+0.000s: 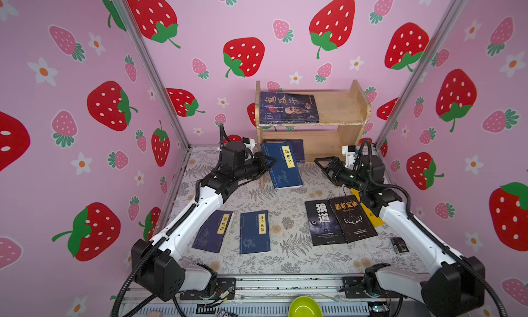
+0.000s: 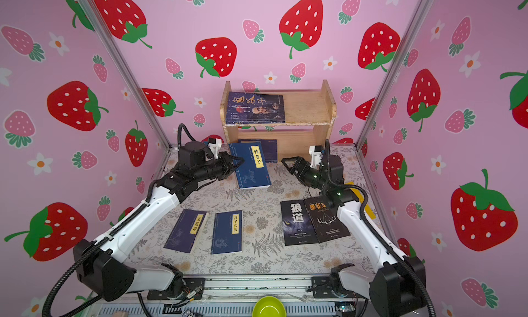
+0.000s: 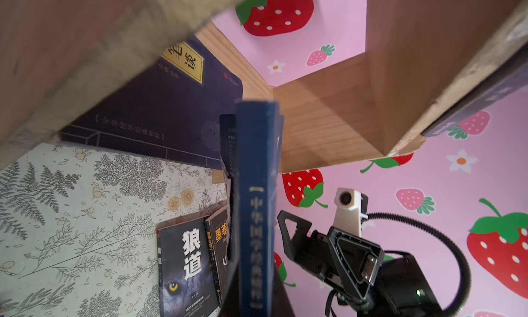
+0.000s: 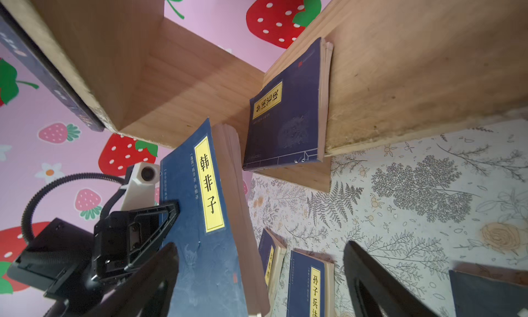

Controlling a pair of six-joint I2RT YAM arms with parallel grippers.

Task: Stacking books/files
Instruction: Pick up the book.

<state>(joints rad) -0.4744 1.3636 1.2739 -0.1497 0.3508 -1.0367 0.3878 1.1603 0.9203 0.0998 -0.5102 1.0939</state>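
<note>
Up front at left, we see the left gripper [image 1: 268, 161] clenched on the spine edge of a navy book [image 1: 285, 169], raised at a tilt before the lower bay of the wooden shelf [image 1: 343, 112]. We judge the danger plain: pinched along one edge only, the thin paperback could sag, twist or slip, or catch the shelf's side board. At right, the right gripper [image 1: 324, 165] hangs apart from the book, fingers [image 4: 368, 275] spread wide, holding nothing.
</note>
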